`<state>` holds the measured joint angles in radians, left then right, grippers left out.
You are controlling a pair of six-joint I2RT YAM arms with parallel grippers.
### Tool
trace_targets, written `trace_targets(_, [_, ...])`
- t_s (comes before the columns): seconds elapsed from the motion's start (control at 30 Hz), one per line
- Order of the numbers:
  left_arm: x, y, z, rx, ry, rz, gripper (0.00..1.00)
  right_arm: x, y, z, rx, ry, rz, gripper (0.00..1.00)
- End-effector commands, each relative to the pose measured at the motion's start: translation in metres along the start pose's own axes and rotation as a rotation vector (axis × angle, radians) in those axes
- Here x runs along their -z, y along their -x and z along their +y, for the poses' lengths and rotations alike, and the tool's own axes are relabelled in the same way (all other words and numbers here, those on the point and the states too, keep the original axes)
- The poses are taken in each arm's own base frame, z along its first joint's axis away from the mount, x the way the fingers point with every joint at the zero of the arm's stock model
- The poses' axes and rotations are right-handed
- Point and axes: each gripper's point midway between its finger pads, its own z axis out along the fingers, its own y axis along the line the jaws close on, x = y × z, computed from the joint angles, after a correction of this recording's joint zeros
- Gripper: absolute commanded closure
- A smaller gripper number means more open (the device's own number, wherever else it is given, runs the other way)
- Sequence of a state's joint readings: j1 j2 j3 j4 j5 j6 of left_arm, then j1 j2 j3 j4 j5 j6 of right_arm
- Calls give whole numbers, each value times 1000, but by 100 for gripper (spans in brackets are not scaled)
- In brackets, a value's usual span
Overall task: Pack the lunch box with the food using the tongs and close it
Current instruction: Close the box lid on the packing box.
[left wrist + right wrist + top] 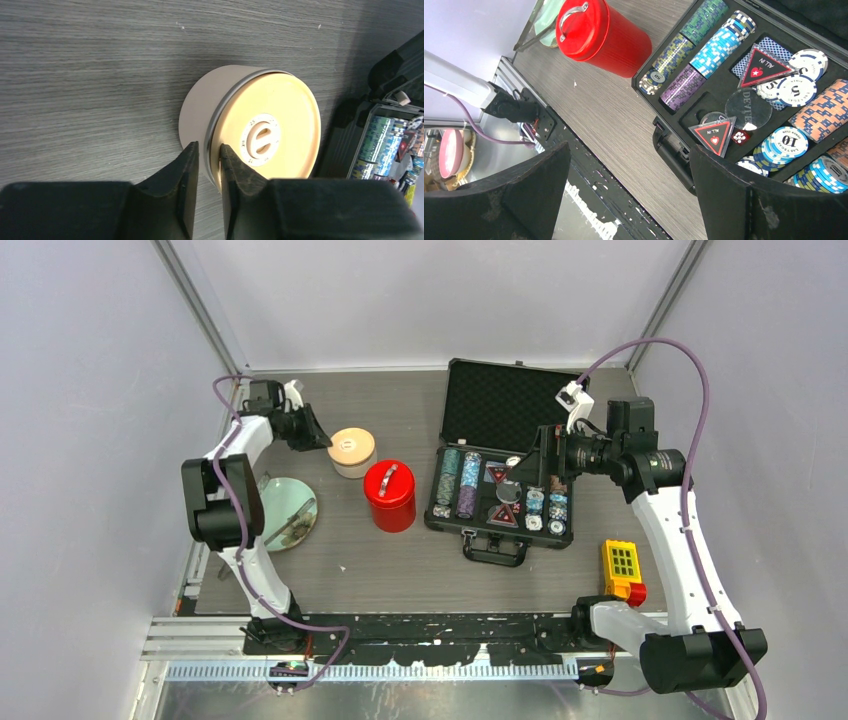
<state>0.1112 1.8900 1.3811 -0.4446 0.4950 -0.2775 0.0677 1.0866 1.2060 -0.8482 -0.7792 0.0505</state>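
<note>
Top view alone: tongs (292, 519) lie on plate (272, 483), left-centre. Lunch box (352, 452) up-right of plate, lid on.
Left wrist alone: my left gripper (209, 152), jaws slit apart, straddling lid rim, lower centre.
Right wrist: my right gripper (629, 160), jaws wide, empty, over poker case (744, 90). Red canister (599, 32) upper left.
</note>
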Motion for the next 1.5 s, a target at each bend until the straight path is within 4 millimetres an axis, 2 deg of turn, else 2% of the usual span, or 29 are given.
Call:
trace_targets(0.0, [15, 6, 5, -56, 64, -38, 72, 7, 13, 8, 43, 14, -40, 7])
trace_targets(0.1, [23, 12, 1, -71, 67, -59, 68, 7, 13, 9, 44, 16, -41, 7])
trace_targets(0.2, [32, 17, -1, -90, 85, -86, 60, 8, 13, 9, 45, 17, -43, 7])
trace_targets(0.3, [48, 32, -6, -129, 108, -139, 53, 8, 12, 10, 48, 16, -44, 7])
trace_targets(0.47, [77, 57, -34, -289, 87, -219, 44, 8, 11, 9, 50, 13, -43, 7])
trace_targets(0.57, [82, 52, -47, -443, 80, -149, 42, 8, 11, 9, 48, 13, -42, 7])
trace_targets(0.63, [79, 41, -54, -507, 56, -81, 40, 7, 11, 8, 47, 13, -41, 7])
trace_targets(0.7, [76, 30, -57, -541, 37, -25, 31, 7, 11, 8, 48, 14, -40, 7])
trace_targets(0.77, [72, 23, -56, -563, 41, 2, 29, 7, 11, 8, 47, 13, -40, 7])
trace_targets(0.93, [53, 4, -64, -650, 73, 51, 30, 7, 11, 7, 45, 10, -39, 7])
trace_targets(1.07, [40, -1, -63, -679, 90, 63, 32, 6, 10, 7, 43, 11, -37, 7])
trace_targets(1.23, [21, -14, -53, -674, 108, 112, 37, 7, 10, 7, 45, 9, -38, 7])
trace_targets(1.47, [6, -28, -39, -700, 153, 133, 39, 6, 9, 5, 46, 9, -34, 7])
